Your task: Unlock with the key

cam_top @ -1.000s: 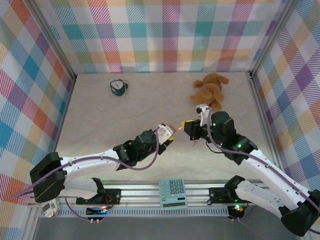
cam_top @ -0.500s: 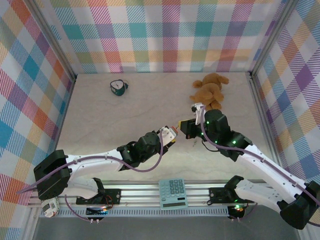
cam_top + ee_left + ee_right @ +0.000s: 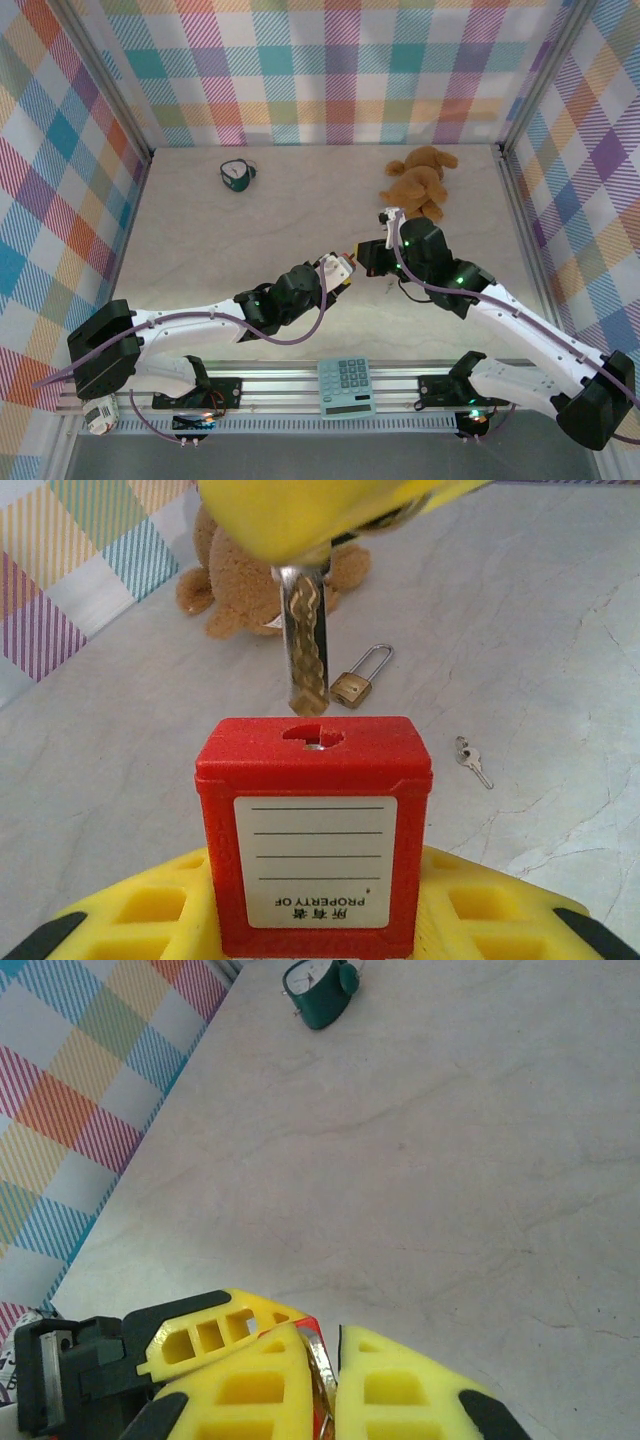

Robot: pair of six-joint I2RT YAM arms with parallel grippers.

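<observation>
A red padlock [image 3: 314,820] with a white label stands keyhole [image 3: 313,736] up, and my left gripper [image 3: 314,925] is shut on it, a yellow finger [image 3: 130,920] on each side. A silver key [image 3: 306,650] points down with its tip right at the mouth of the keyhole. My right gripper [image 3: 330,1375] is shut on the key [image 3: 322,1368], and its yellow fingers [image 3: 320,510] cover the key's head. From above, the left gripper [image 3: 338,268] and the right gripper [image 3: 366,258] meet at mid-table, and the padlock [image 3: 333,266] shows between them.
A small brass padlock [image 3: 355,685] and a small loose key [image 3: 473,763] lie on the table beyond the red one. A brown teddy bear [image 3: 420,180] sits at the back right and a green alarm clock [image 3: 236,175] at the back left. A calculator [image 3: 346,386] rests on the front rail.
My right gripper has moved left with the key towards the padlock. The left gripper shifted slightly right at first, then held still. Both grips are unchanged.
</observation>
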